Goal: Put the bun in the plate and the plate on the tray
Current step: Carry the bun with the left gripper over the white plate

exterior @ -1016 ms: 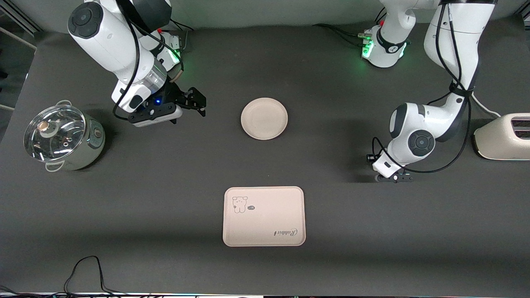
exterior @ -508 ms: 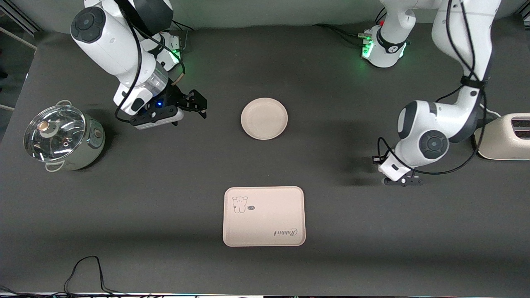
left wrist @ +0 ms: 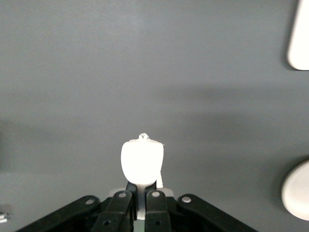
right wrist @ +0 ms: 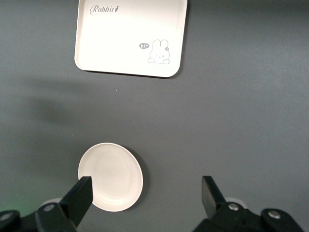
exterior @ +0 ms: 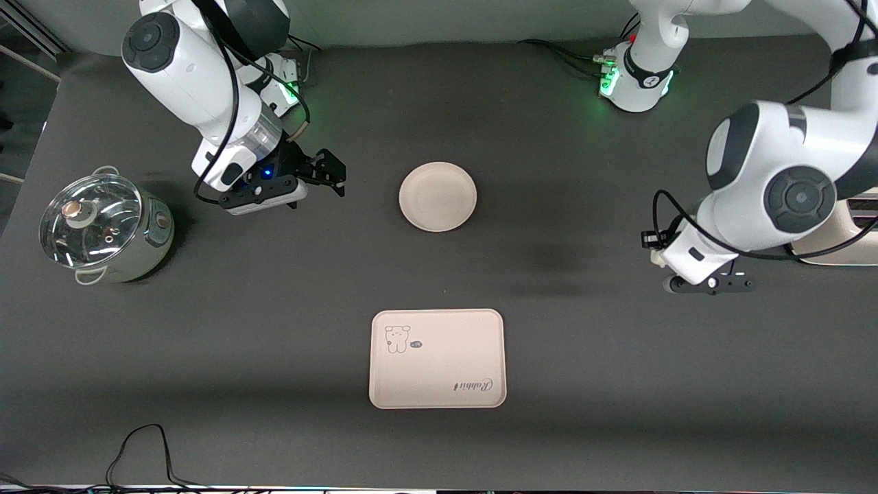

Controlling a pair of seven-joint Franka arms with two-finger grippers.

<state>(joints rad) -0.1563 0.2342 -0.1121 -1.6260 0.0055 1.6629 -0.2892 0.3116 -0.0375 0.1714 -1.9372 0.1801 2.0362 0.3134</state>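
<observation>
The white bun (left wrist: pixel 141 159) sits pinched between the shut fingers of my left gripper (left wrist: pixel 141 184); it is mostly hidden in the front view. My left gripper (exterior: pixel 706 283) hangs in the air over bare table near the toaster. The round cream plate (exterior: pixel 437 196) lies empty at the table's middle and also shows in the right wrist view (right wrist: pixel 110 176) and the left wrist view (left wrist: pixel 297 193). The rectangular "Rabbit" tray (exterior: pixel 437 359) lies nearer to the front camera than the plate, also empty (right wrist: pixel 130 36). My right gripper (exterior: pixel 330 170) is open and empty (right wrist: pixel 147 195), beside the plate toward the right arm's end.
A steel pot with a glass lid (exterior: pixel 103 226) stands at the right arm's end of the table. A cream toaster (exterior: pixel 840 254) stands at the left arm's end, partly covered by the left arm. A black cable (exterior: pixel 137 446) loops at the table's front edge.
My left arm has risen and swung toward its own end of the table, carrying the bun. My right gripper has edged slightly toward the plate.
</observation>
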